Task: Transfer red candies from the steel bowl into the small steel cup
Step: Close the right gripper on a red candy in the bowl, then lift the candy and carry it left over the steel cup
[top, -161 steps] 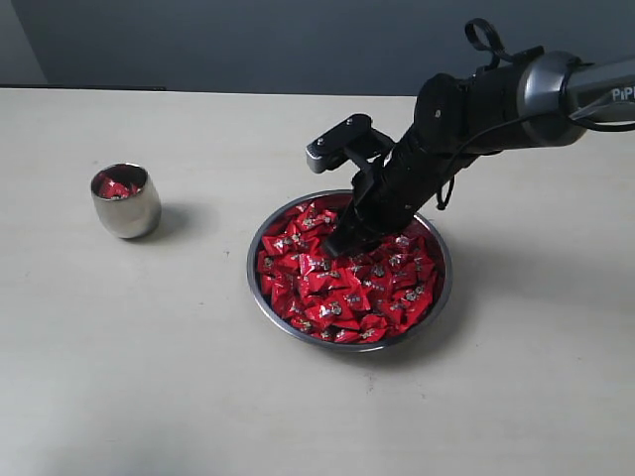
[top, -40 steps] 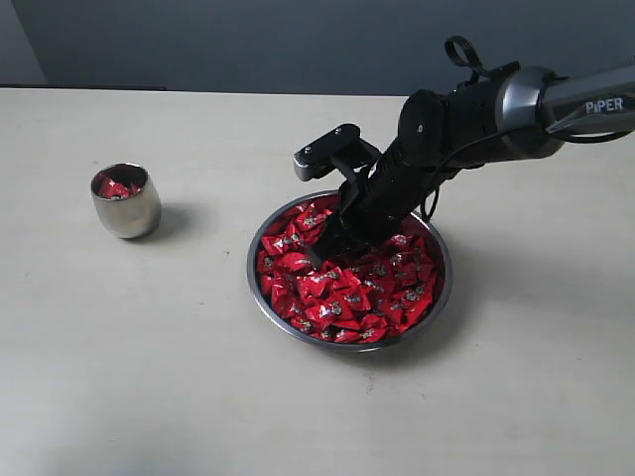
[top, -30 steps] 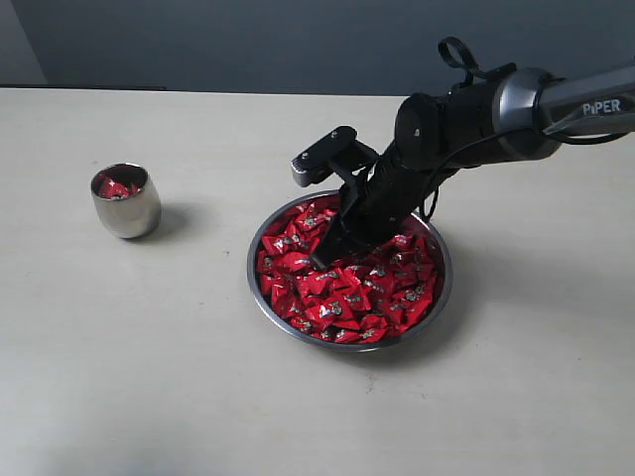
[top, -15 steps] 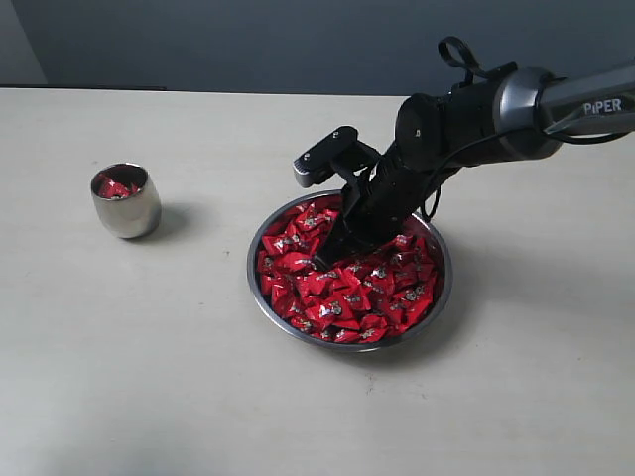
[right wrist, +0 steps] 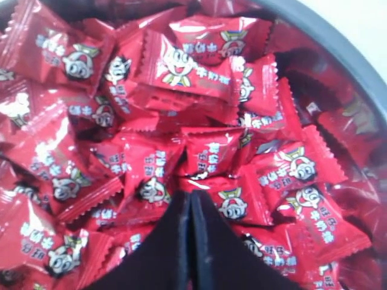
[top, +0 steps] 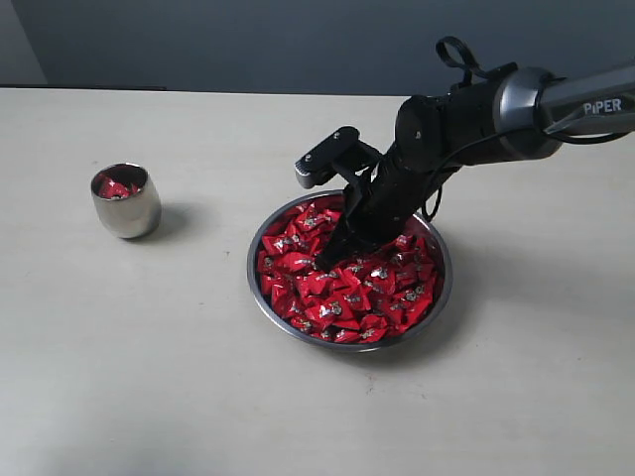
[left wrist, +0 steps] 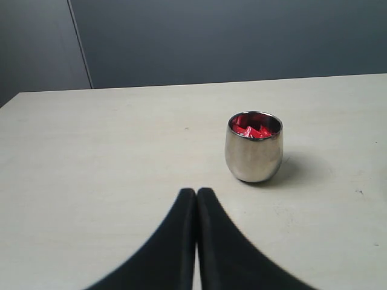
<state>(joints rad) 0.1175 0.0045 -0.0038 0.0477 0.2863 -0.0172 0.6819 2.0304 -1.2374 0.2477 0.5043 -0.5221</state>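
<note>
At the left of the frame we see the small rounded polished-steel cup [top: 126,201] upright on the pale table [top: 149,377], a few shiny red wrapped candies [left wrist: 251,130] inside. Our left gripper [left wrist: 195,194], jaws pressed together and empty, points toward it without touching. Right of centre sits the wide shallow steel bowl [top: 349,347], heaped with more candies. Our black right gripper [top: 325,262] slants down from the upper right, jaws clamped flush, tips in the pile; we see no wrapper between them.

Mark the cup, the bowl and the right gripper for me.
cup [left wrist: 254,158], left wrist view, outer wall.
bowl [top: 249,271], exterior view, left rim.
right gripper [right wrist: 190,198], right wrist view, between its shut fingertips.
</note>
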